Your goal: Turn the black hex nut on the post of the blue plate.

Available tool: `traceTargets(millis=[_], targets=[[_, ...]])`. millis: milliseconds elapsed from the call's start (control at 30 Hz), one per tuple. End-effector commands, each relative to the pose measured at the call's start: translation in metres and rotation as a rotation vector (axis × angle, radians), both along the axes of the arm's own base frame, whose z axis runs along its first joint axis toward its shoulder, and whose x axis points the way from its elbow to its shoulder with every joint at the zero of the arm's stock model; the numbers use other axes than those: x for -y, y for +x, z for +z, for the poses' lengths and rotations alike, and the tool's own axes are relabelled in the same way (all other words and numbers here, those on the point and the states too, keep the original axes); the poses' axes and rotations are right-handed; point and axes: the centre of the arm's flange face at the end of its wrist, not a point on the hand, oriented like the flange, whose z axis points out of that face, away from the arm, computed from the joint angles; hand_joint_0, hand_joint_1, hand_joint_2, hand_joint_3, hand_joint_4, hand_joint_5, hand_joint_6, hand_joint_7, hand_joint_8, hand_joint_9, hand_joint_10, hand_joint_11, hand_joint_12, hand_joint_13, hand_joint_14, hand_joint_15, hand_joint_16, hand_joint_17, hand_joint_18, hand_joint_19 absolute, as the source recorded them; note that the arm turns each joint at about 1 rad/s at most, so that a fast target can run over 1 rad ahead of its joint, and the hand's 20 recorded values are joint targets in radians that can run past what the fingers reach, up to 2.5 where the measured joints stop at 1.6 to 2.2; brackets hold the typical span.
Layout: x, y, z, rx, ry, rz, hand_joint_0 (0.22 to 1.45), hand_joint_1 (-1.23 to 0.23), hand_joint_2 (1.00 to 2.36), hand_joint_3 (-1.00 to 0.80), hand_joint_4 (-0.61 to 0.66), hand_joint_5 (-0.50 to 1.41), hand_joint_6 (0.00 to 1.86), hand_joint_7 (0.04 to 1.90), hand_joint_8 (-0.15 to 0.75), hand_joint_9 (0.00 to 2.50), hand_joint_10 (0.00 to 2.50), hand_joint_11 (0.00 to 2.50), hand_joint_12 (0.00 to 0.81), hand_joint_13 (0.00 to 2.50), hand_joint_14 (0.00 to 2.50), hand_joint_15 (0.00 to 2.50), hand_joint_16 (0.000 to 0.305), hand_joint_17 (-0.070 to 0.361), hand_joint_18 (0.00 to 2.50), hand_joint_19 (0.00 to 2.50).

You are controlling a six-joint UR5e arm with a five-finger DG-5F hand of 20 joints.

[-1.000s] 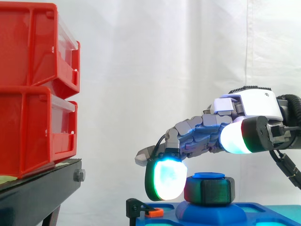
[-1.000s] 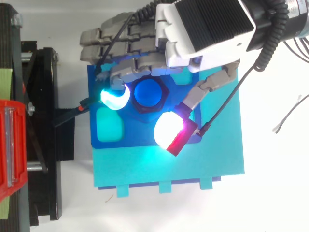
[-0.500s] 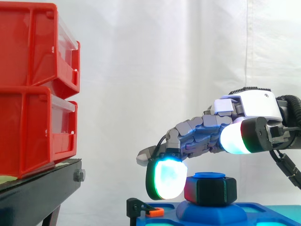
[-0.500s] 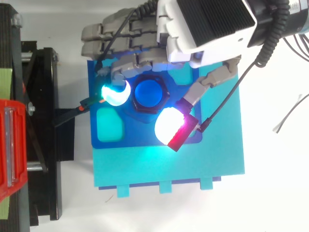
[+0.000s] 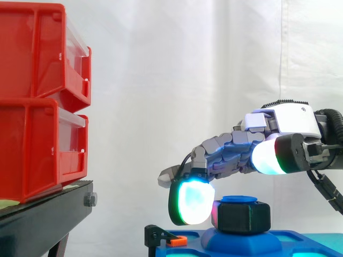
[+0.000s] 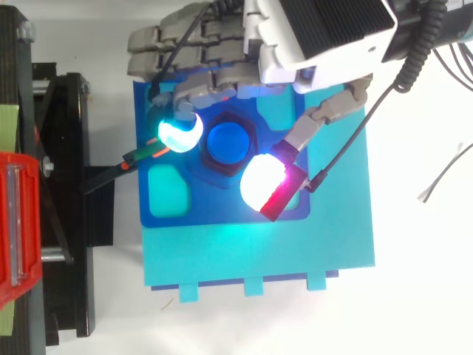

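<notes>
The black hex nut (image 5: 241, 217) sits on the blue post (image 6: 228, 143), which rises from the blue plate (image 6: 170, 214). My hand (image 6: 318, 29) reaches in from the right, above the nut, with its fingers curled down around it. One glowing cyan fingertip (image 6: 179, 133) presses the nut's left side. The white and red thumb pad (image 6: 260, 183) hangs above the opposite, near-right side. In the side view the cyan pad (image 5: 193, 201) stands against the nut's left face, and the post's blue cap (image 5: 238, 199) shows above the nut.
Red bins (image 5: 37, 101) stack on a black stand (image 5: 43, 214) at the left. The blue plate lies on a teal base (image 6: 259, 251). A black and orange clip (image 6: 137, 157) holds the plate's left edge. A thin loose wire (image 6: 443, 177) lies at the right.
The hand has swung slightly about the post: the cyan pad and thumb pad shifted toward the top of the top view, and the nut's faces have turned a little with them.
</notes>
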Motion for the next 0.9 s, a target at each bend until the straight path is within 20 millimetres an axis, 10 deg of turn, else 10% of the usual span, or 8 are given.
traceTargets(millis=[0, 867], targets=[[0.003, -0.001, 0.000, -0.001, 0.000, -0.001, 0.49, -0.24, 1.00, -0.50, 0.31, -0.19, 0.50, 1.00, 0.263, 0.24, 0.00, 0.00, 0.367, 0.25, 0.00, 0.10, 0.051, 0.116, 0.21, 0.31], [0.008, 0.002, 0.010, 0.027, 0.002, 0.007, 0.49, -0.24, 1.00, -0.50, 0.31, -0.20, 0.50, 0.99, 0.260, 0.24, 0.00, 0.00, 0.367, 0.25, 0.00, 0.11, 0.051, 0.116, 0.21, 0.32]])
